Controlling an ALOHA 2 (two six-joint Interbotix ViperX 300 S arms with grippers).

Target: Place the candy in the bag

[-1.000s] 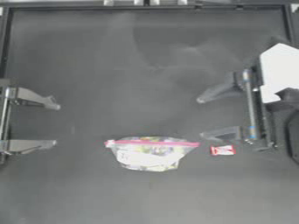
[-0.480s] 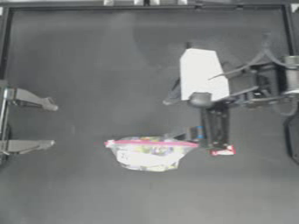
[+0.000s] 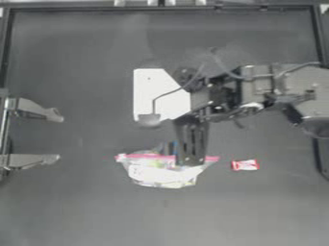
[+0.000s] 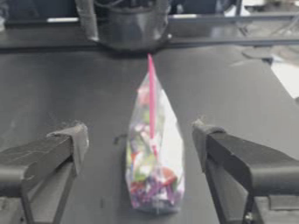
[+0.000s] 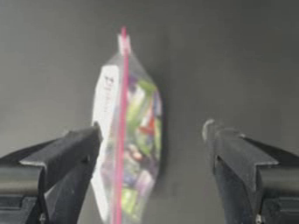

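Note:
The bag (image 3: 160, 170) is a clear zip bag with a pink-red seal strip, standing upright at the table's centre front with coloured sweets inside. The candy (image 3: 244, 165), small and red with a white middle, lies on the table just right of the bag. My right gripper (image 3: 190, 154) is open and hovers over the right part of the seal strip. In the right wrist view the bag (image 5: 131, 144) stands between the jaws, close to one finger (image 5: 73, 159). My left gripper (image 3: 45, 135) is open and parked at the left edge. It faces the bag (image 4: 154, 157) from a distance.
The right arm and its white wrist block (image 3: 157, 98) stretch from the right side across the middle of the table. A raised frame rail (image 3: 160, 5) runs along the far edge. Dark table surface (image 3: 83, 211) lies in front of the bag.
The right arm has swung left from above the candy to over the bag's seal strip. Bag, candy and left arm have not moved.

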